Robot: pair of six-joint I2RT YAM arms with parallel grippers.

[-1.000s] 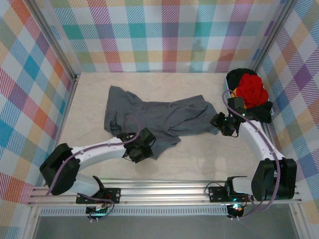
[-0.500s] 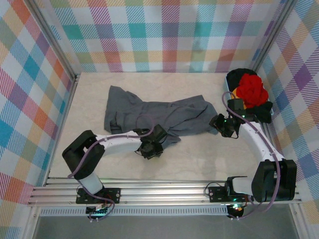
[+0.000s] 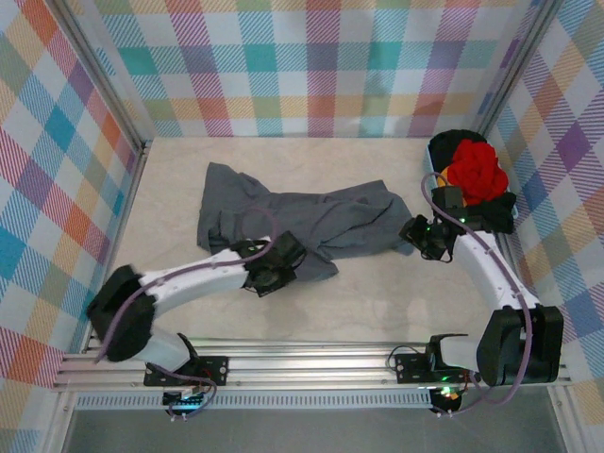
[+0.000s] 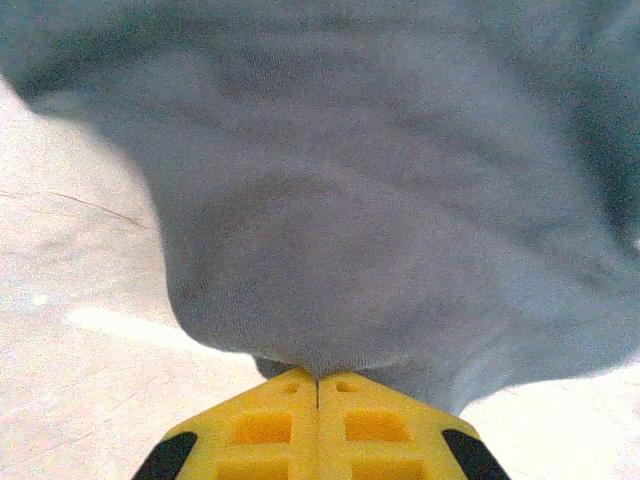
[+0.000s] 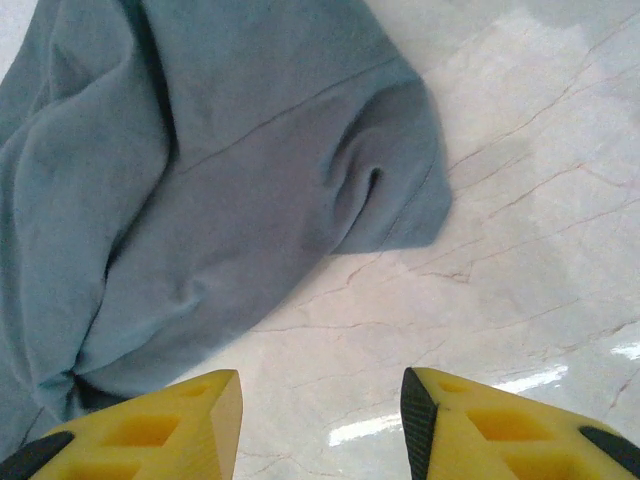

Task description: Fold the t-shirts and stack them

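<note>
The large slate grey t-shirt point(image 3: 311, 222) lies crumpled across the middle of the table. My left gripper point(image 3: 281, 260) sits at its near hem, shut on a fold of the grey cloth point(image 4: 380, 200), which bulges over the closed yellow fingertips point(image 4: 318, 378). My right gripper point(image 3: 415, 234) hovers just off the shirt's right end, open, with bare table between its fingers point(image 5: 320, 385) and the grey cloth point(image 5: 200, 180) ahead and to the left. A bright red t-shirt point(image 3: 475, 172) is heaped on a black one point(image 3: 494, 213) at the back right, with a sliver of orange-yellow point(image 3: 440, 177) beside them.
Plaid walls point(image 3: 311, 66) close in the left, back and right sides. The pale marble tabletop point(image 3: 396, 293) is bare in front of the shirt. An aluminium rail point(image 3: 311, 363) with the arm bases runs along the near edge.
My left arm has swung, carrying its gripper right along the near hem and then back left and slightly up, and the drooping hem flap is drawn in. The right arm has barely moved.
</note>
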